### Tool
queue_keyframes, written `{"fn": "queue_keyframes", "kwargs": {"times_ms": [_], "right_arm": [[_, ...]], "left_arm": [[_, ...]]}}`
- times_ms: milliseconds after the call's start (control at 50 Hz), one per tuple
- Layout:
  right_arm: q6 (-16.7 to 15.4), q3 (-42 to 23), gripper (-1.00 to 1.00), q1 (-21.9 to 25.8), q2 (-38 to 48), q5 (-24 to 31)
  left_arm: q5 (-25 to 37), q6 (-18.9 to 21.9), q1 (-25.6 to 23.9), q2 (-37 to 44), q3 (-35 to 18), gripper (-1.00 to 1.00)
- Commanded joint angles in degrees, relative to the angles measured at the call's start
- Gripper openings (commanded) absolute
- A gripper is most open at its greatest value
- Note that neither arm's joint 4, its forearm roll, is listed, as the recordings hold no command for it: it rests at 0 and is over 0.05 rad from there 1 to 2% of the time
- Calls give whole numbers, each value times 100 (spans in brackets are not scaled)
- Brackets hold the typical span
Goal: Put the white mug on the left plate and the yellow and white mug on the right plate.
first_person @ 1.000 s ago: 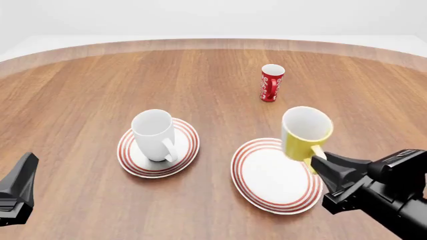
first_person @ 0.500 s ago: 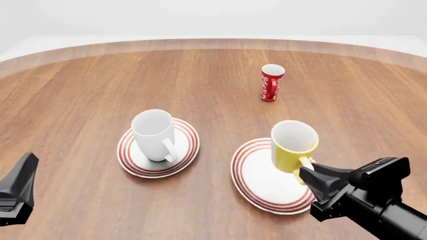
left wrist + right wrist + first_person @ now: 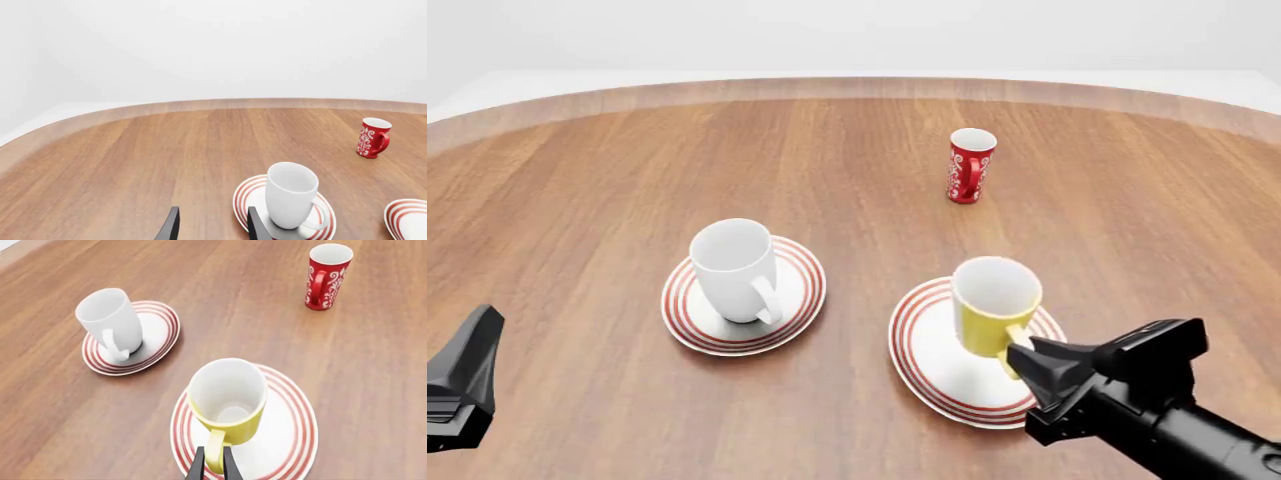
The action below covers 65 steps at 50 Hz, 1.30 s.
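Observation:
The white mug (image 3: 737, 268) stands upright on the left plate (image 3: 805, 290), its handle toward the near side. Low over the middle of the right plate (image 3: 925, 350) is the yellow and white mug (image 3: 994, 305), held upright with my right gripper (image 3: 1022, 357) shut on its handle. Whether its base touches the plate I cannot tell. The right wrist view shows the yellow mug (image 3: 227, 399) with the thin fingers (image 3: 198, 466) pinching its handle. My left gripper (image 3: 475, 345) hangs at the near left, open and holding nothing, well apart from the white mug (image 3: 291, 194).
A slim red mug (image 3: 969, 165) with a white pattern stands upright at the back, beyond the right plate. It also shows as the red mug (image 3: 327, 275) in the right wrist view. The round wooden table's far edge (image 3: 854, 88) curves across the back.
My right gripper has carried the yellow mug down and to the left, from above the right plate's far edge to low over its middle. The left arm and the white mug have not moved.

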Motion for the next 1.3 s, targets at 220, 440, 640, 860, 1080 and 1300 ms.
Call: {"fn": "queue_keyframes", "kwargs": {"times_ms": [220,440,640,860,1080,1300], "right_arm": [[79,40,-100,22,560,-410],[53,43,-100,-1,725,-522],[74,-62,-100,-1,934,-598],[99,-83,-100,35,1025,-608],[58,-25,100,-48,762,-391],[19,35,100,-86,231,56]], "left_arm": [[0,0,0,0,0,100],[0,0,0,0,0,100],[0,0,0,0,0,100],[0,0,0,0,0,100],[0,0,0,0,0,100],[0,0,0,0,0,100]]}}
